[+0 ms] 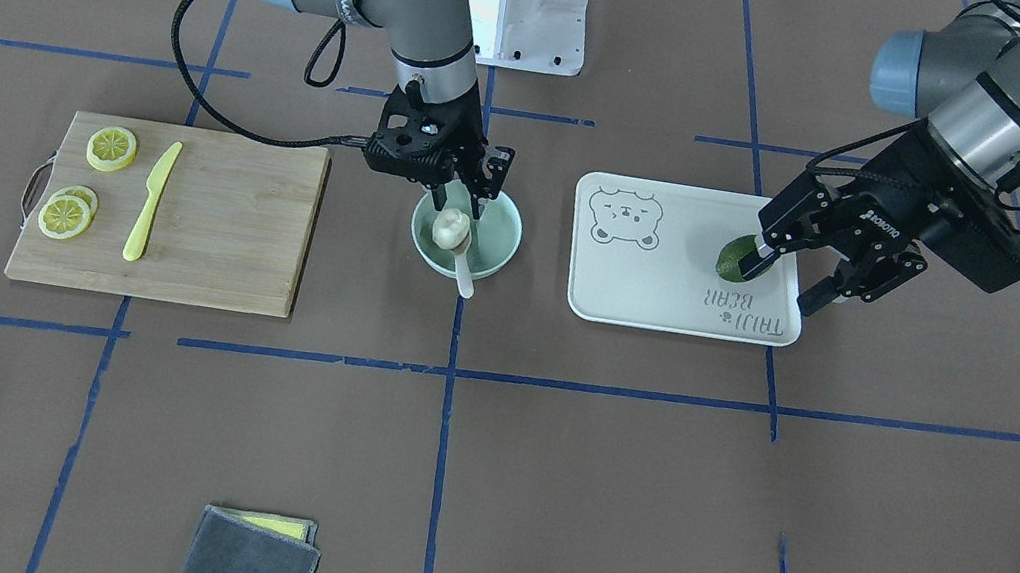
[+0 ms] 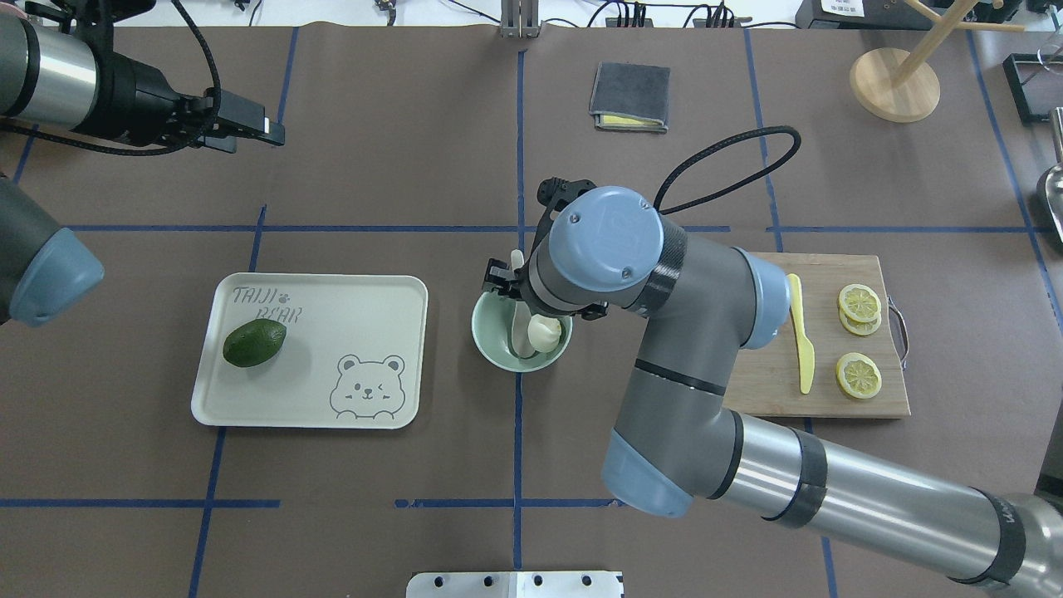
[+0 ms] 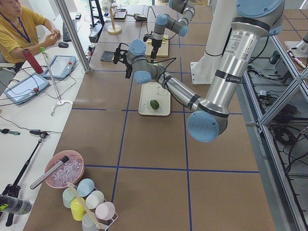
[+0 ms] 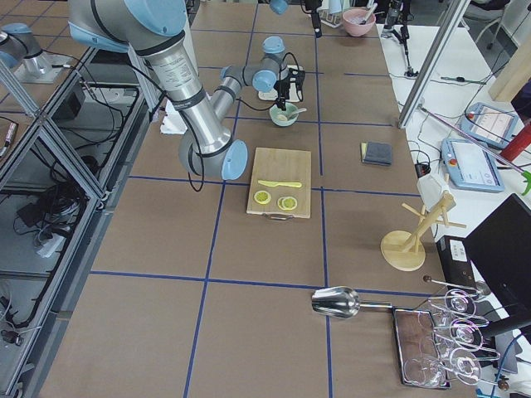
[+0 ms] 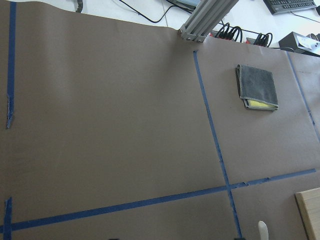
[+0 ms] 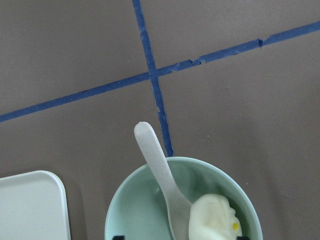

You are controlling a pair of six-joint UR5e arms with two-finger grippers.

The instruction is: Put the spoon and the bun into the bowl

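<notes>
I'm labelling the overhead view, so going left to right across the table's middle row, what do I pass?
In order: avocado on the tray → bowl holding the spoon and bun → yellow knife → lemon slices, both on the cutting board.

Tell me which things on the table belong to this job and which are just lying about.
Job: spoon and bun, both in the bowl; right tool over it.
Lying about: avocado on the bear tray, lemon slices and yellow knife on the cutting board, grey cloth.
</notes>
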